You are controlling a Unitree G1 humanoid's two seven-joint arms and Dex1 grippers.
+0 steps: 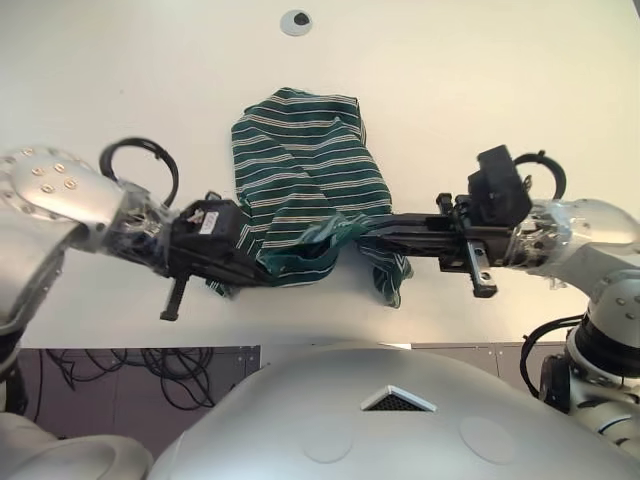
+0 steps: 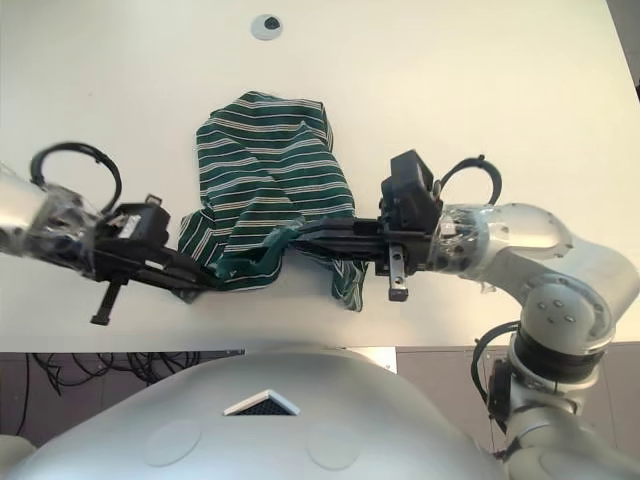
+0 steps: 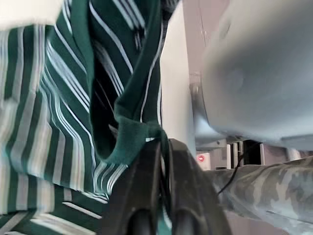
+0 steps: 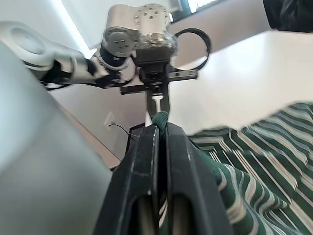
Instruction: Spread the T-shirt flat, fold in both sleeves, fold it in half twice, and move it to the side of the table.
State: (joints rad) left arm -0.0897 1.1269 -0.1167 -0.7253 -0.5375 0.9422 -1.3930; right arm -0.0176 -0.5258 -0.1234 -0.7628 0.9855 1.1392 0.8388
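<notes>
Desk (image 1: pixel 480 90): pale, T-shirt (image 1: pixel 300 160) bunched centrally.
Left fingers (image 3: pixel 142 191): clamped on near hem.
Right fingers (image 4: pixel 142 171): clamped likewise, opposite end.
Hem axis: left-right.

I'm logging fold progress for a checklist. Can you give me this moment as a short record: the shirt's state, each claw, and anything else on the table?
garment: green T-shirt with white stripes, bunched up, not flat
location: white table, toward its near edge
left claw: shut on the T-shirt, pinching a plain green hem band
right claw: shut on the T-shirt fabric
folds: none done yet
other: round grey disc at the table's far side, apart from the shirt
</notes>
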